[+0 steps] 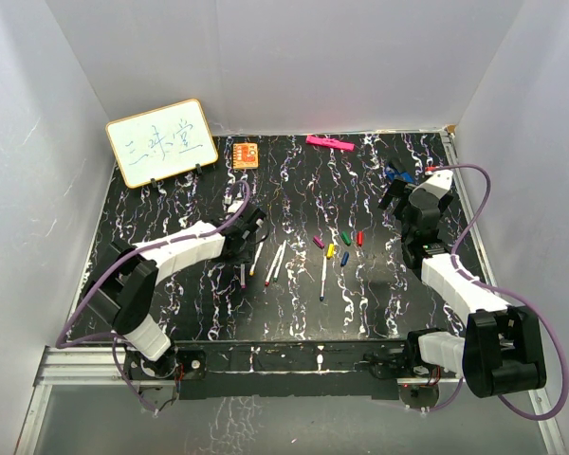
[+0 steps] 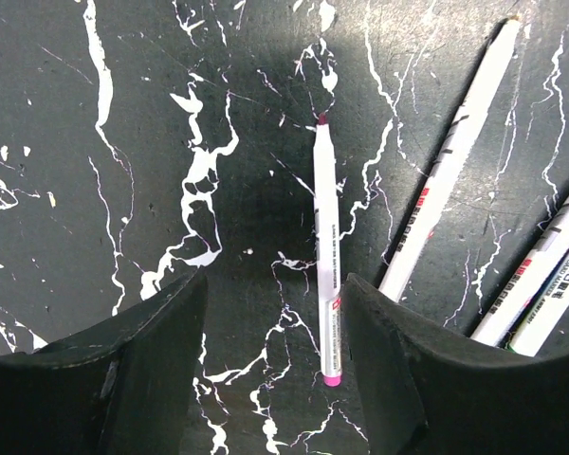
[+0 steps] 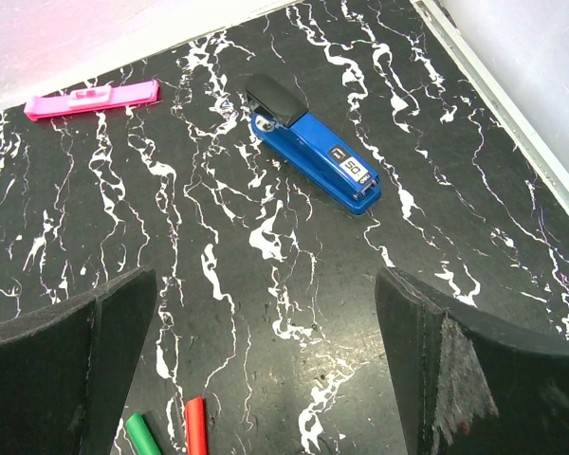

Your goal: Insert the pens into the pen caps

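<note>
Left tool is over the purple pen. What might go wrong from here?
Purple pen lies off-centre in the left tool, close to one finger; closing may shove or twist it rather than grip squarely. Next pen lies just outside that finger and could get knocked.

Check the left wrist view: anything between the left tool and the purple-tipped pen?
Nothing visible. The purple-tipped pen lies between the open fingers of the left tool, close beside one of them; the other pens lie outside that gap.
</note>
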### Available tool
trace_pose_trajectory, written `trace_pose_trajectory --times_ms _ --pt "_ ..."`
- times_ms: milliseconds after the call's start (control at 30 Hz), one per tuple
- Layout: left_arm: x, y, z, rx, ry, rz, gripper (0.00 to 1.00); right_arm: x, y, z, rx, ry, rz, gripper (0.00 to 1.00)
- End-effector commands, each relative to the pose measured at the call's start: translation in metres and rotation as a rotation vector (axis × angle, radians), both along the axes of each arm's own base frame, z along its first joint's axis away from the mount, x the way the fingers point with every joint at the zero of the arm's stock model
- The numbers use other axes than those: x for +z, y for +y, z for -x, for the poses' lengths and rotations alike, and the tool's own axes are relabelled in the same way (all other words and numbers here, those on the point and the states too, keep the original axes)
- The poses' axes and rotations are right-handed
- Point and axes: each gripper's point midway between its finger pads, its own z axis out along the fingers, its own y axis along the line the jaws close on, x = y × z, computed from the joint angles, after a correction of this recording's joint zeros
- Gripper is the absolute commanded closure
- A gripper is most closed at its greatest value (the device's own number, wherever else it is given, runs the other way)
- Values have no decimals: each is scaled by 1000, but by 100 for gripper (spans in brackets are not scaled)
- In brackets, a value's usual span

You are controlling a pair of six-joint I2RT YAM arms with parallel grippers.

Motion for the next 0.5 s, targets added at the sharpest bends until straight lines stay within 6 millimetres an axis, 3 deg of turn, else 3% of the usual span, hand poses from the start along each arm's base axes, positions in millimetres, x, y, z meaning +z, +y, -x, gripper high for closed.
trace_pose_trajectory --times_ms 0,467 --pt "9 -6 -8 13 -29 8 42 13 4 -5 15 -47 -2 2" --pt "-16 -2 0 14 46 -49 42 10 7 -6 33 -48 -2 2"
